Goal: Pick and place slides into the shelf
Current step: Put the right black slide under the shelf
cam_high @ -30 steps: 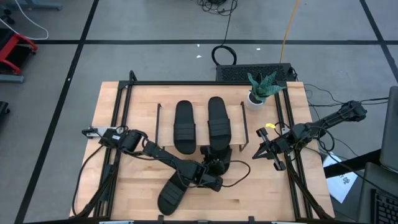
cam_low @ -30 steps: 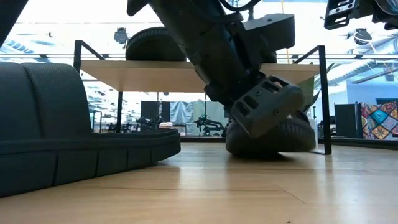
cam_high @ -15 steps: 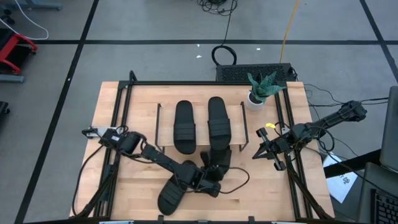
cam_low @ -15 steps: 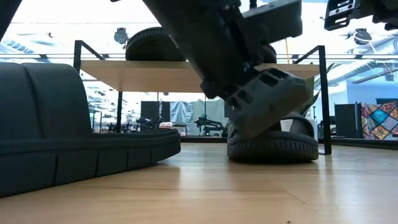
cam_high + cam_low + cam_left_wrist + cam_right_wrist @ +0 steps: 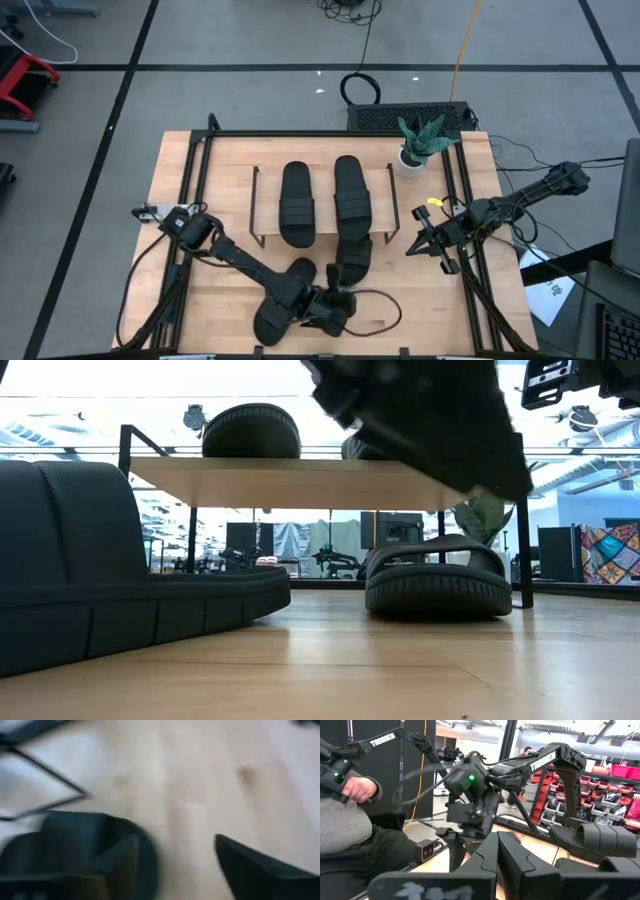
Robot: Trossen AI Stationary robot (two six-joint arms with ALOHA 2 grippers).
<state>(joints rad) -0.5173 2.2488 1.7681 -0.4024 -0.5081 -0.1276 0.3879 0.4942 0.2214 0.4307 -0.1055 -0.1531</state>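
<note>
The left claw (image 5: 335, 303) is hovering low over the front part of the wooden surface (image 5: 420, 300), and its fingers (image 5: 260, 870) are standing spread apart with bare wood showing between them and nothing held. Just beside it, toward the front-left corner, one slide (image 5: 277, 303) is lying flat and slanted on the surface, all black with a long oval sole; in the low view it is filling the near left with its ribbed side wall (image 5: 130, 600). Just beyond the claw, a second slide (image 5: 354, 253) is resting flat on the surface, its far end reaching under the front edge of the shelf (image 5: 375, 180); the low view is showing its broad strap arching over a thick ribbed sole (image 5: 438, 582), sitting between the shelf's thin dark legs. Farther on, two more slides are lying side by side on the light top board, one to the left (image 5: 297, 203) and one to the right (image 5: 351, 195), both pointing away from the claw, and together they are covering most of the board, leaving narrow bare strips at either end. Open wood is lying to the right of the claw as far as the black frame rail. The right claw (image 5: 428, 243) is waiting well apart at the surface's right edge; I cannot tell how its fingers are set. A small potted plant (image 5: 420, 142) is standing at the far right corner.
</note>
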